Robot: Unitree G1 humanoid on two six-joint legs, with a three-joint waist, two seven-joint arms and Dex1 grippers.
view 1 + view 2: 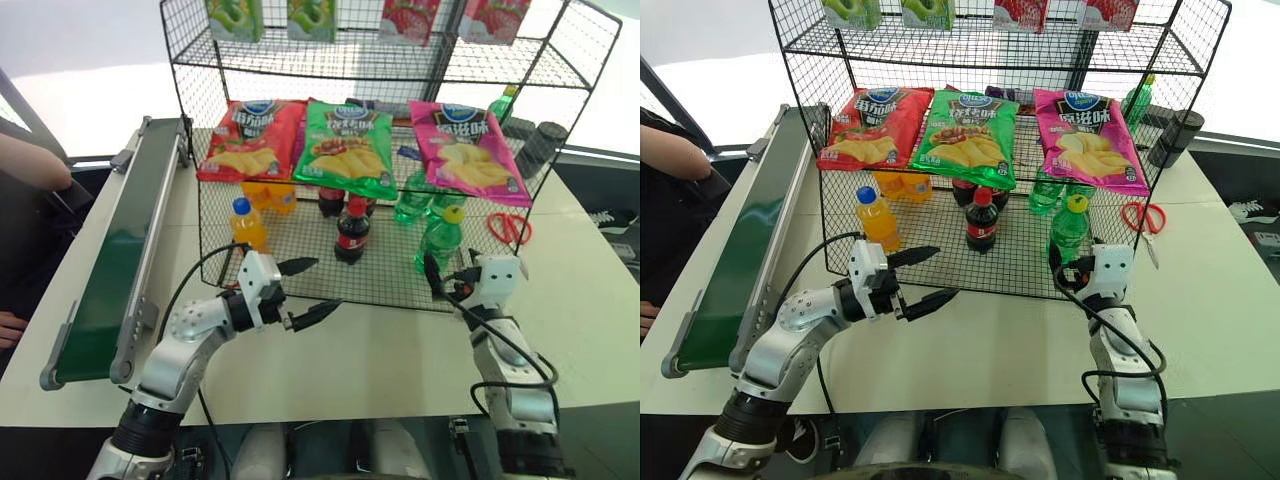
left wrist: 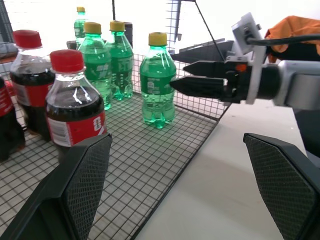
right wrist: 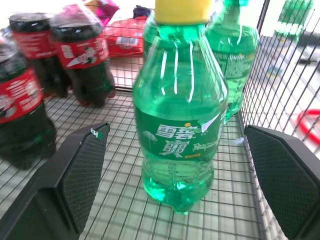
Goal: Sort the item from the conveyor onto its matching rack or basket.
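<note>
1. Right gripper [image 3: 170,187]: two black fingers spread wide, holding nothing, level with the rack's front edge.
2. Small clear-green plastic soda bottle [image 3: 180,125]: yellow screw cap, green label with white lettering, ribbed lobed base; stands upright between the open fingers on the bottom tier, clear of both.
3. Large black wire-grid shelving rack [image 1: 300,275]: other green bottles behind, dark cola bottles [image 1: 351,232] alongside.
4. Left gripper [image 1: 310,290]: fingers wide apart, empty, near the rack's front.
5. Long dark green conveyor belt [image 1: 110,270]: far left.

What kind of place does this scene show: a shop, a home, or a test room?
Probably a test room set up as a small shop. A black wire rack on a white table holds soda bottles and chip bags by kind, and a short conveyor runs beside it.
</note>
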